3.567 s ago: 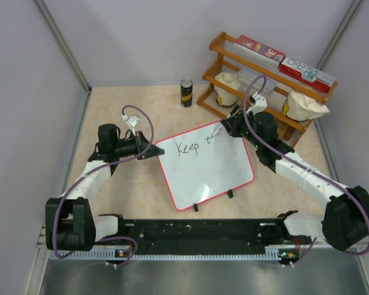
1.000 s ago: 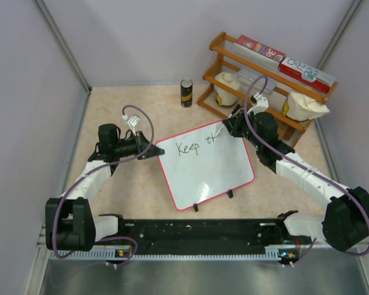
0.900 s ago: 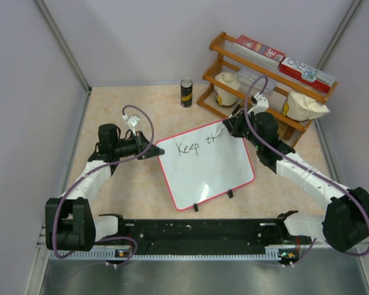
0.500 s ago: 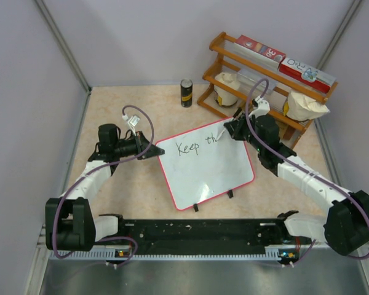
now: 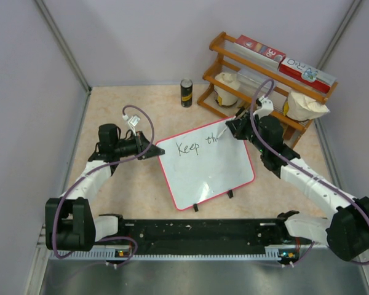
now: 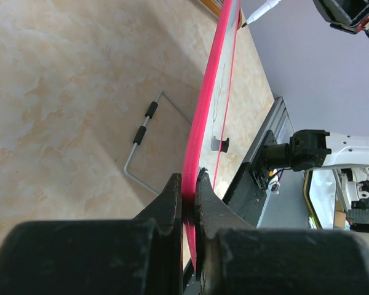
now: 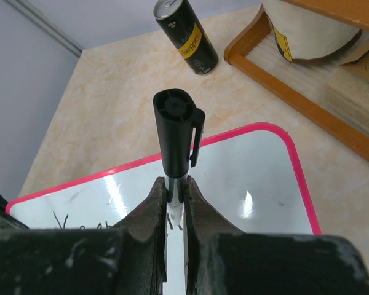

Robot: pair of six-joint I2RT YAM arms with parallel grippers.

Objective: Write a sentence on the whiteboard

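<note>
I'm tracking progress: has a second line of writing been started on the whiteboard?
No, the whiteboard carries only one line of lettering, reading roughly "Keep th", with bare white surface below it.

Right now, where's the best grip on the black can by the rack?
I'd take the black can at its round mid-body, coming in level from its open left side: it stands upright, and the wooden rack crowds its right.
</note>
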